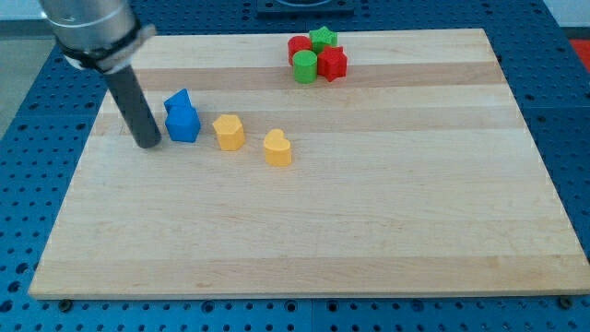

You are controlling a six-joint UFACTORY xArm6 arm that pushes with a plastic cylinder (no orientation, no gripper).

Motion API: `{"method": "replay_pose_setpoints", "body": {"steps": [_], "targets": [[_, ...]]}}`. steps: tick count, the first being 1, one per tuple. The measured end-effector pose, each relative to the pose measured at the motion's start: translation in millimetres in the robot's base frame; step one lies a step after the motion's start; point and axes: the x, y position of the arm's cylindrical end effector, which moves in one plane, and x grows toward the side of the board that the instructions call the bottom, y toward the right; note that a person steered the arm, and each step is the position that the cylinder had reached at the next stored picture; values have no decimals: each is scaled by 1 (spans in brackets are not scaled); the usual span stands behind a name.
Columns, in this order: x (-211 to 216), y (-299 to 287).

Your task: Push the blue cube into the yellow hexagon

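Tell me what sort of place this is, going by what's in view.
Probably a robotics lab bench. A wooden board lies on a blue perforated mounting surface, small coloured blocks like the blue cube and yellow hexagon sit on it, and my tip rests just left of the blue cube.

Blue cube (pixel 184 124), yellow hexagon (pixel 229 132), yellow heart (pixel 277 148); red and green cluster (pixel 317 54); pale striped wooden board (pixel 369 231).
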Motion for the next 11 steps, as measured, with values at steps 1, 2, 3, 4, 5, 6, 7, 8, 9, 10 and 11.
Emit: {"method": "replay_pose_setpoints", "body": {"steps": [1,2,3,4,5,6,7,8,9,10,11], "targets": [[-22,-21],[-25,-16],[-25,2],[-25,24],[-22,52],[-15,78],[-11,100],[-5,127],[-4,147],[-5,156],[-7,134]]}}
